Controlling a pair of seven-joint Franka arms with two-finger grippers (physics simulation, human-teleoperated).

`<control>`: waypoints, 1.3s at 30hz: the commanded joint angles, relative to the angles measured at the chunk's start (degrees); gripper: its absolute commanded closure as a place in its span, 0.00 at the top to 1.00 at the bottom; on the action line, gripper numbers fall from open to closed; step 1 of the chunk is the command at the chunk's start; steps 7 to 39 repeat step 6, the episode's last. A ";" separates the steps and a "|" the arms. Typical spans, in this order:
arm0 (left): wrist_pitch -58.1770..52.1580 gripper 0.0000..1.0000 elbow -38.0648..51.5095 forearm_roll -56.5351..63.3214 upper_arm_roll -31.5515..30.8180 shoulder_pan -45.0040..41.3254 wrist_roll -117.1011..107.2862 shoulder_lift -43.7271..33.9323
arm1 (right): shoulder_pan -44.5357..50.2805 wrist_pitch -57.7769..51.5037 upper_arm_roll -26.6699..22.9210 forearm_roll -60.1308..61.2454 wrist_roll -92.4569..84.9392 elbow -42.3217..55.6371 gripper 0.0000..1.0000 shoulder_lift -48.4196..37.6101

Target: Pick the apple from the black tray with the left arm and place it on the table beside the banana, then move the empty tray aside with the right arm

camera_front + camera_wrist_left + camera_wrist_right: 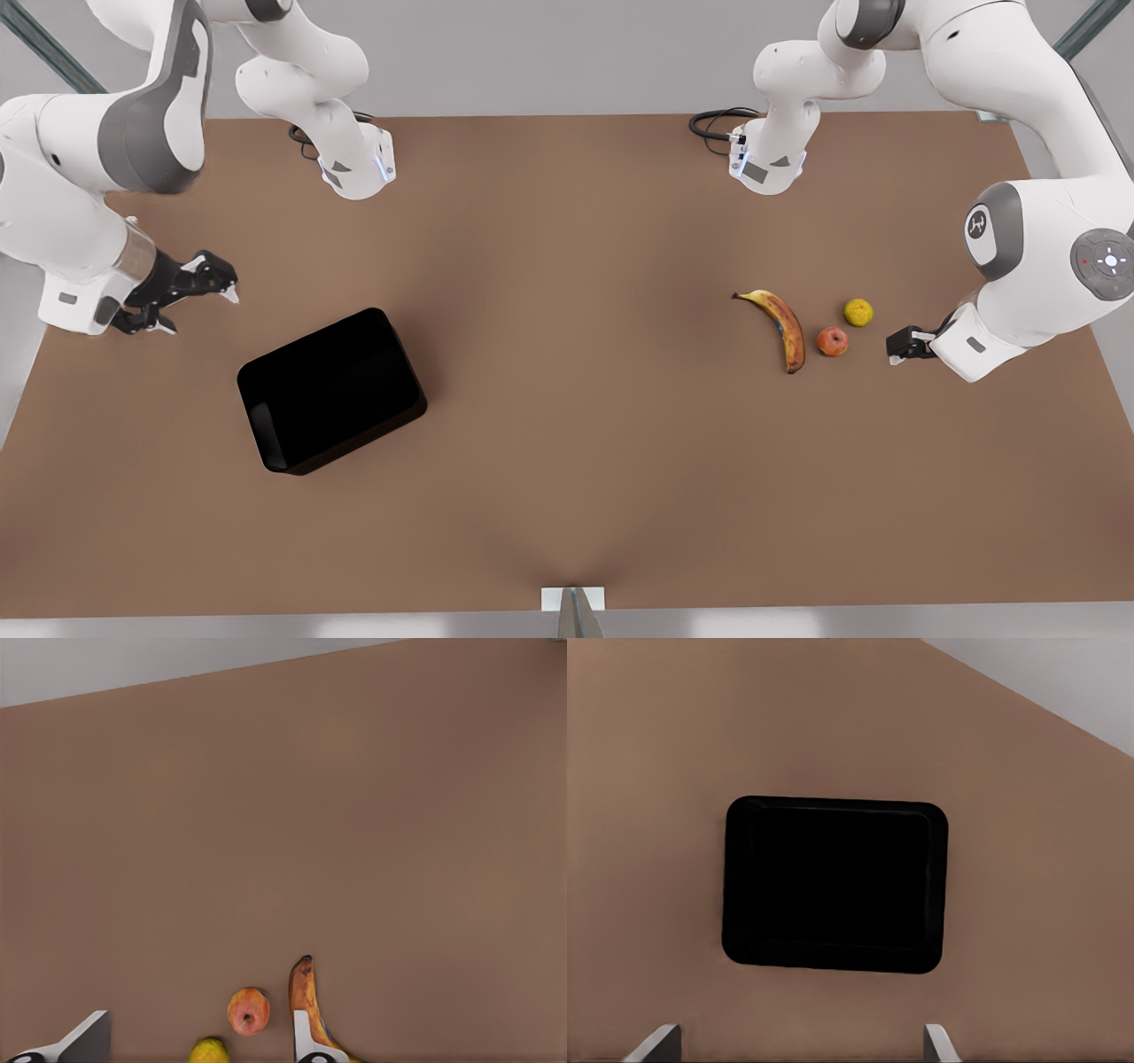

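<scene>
Nearest us the black tray [332, 390] lies empty on the table [567, 496], toward its left edge. Farther back, our right gripper [182, 297] hangs spread wide. Toward the right edge, the apple [832, 341] sits beside the banana [782, 328]; our left gripper [905, 344] hangs parted alongside.

Soft, even light — faint shadows on the table [567, 461], the black tray [330, 390] featureless.

Bare table [567, 372] between black tray [330, 390] and banana [783, 328], apple [832, 341] just beside banana.
</scene>
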 commanded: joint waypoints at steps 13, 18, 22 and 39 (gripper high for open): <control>-0.02 1.00 -0.04 -0.06 0.00 -0.07 0.06 -0.13 | -3.78 -4.64 4.18 1.15 31.17 2.03 1.00 0.71; -0.02 1.00 -0.04 -0.06 0.00 -0.07 0.06 -0.13 | -3.78 -4.64 4.18 1.15 31.17 2.03 1.00 0.71; -0.02 1.00 -0.04 -0.06 0.00 -0.07 0.06 -0.13 | -3.78 -4.64 4.18 1.15 31.17 2.03 1.00 0.71; -0.02 1.00 -0.04 -0.06 0.00 -0.07 0.06 -0.13 | -3.78 -4.64 4.18 1.15 31.17 2.03 1.00 0.71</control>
